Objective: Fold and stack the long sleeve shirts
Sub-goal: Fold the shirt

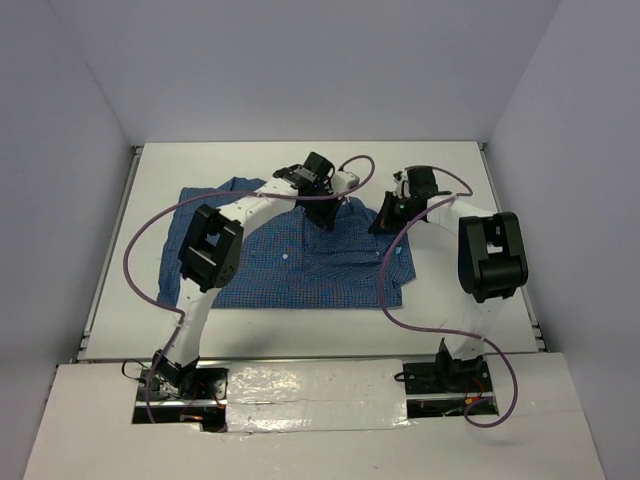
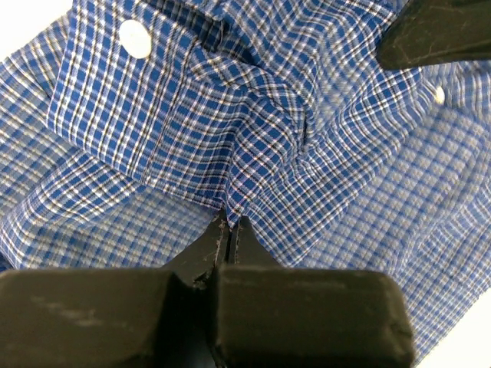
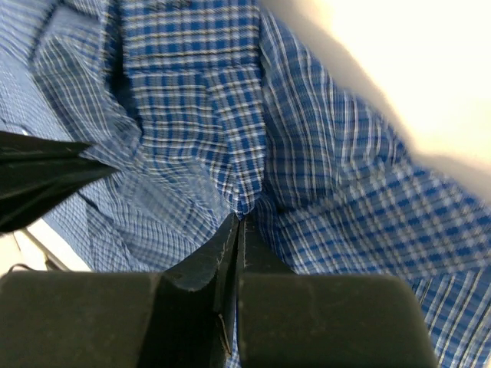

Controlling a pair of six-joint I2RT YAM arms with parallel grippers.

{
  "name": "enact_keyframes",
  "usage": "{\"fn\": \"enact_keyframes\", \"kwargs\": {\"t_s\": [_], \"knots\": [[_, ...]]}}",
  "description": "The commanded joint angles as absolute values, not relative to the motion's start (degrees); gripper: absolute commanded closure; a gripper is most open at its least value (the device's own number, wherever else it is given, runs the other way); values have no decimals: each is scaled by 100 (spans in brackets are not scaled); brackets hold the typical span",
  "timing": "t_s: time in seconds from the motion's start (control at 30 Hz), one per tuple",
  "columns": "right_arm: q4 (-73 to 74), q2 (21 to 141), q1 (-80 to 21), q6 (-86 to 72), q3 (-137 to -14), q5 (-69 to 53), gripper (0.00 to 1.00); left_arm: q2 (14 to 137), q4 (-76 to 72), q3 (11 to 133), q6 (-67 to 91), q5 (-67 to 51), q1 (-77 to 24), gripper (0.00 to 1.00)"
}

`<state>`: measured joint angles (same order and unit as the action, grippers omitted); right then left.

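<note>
Left tool and right tool each pinch the shirt along its far side, with the body lying nearward.

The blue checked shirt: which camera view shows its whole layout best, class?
The top external view: it alone shows nearly the whole shirt spread on the table. The left wrist and right wrist views each show only a close-up fold of checked cloth pinched at their shut jaws.
</note>
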<state>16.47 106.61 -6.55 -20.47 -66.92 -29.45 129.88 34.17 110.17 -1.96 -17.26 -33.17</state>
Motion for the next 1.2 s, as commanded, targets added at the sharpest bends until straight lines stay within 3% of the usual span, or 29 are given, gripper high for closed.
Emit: {"fn": "enact_keyframes", "kwargs": {"t_s": [0.0, 0.33, 0.77, 1.17], "knots": [[1494, 10126, -677, -1986, -6434, -3146, 100, 12263, 3331, 10829, -641, -1968, -3410, 100], [1933, 8053, -1449, -1863, -5267, -2576, 100, 10487, 3182, 9230, -2362, -2320, -3691, 100], [2128, 7023, -1960, -2162, -4026, -2013, 99, 10318, 2866, 7709, -2303, -2180, -4271, 99], [2275, 7164, -2083, -2285, -3814, -2005, 100, 10371, 3129, 7524, -2856, -2004, -4447, 92]]}}
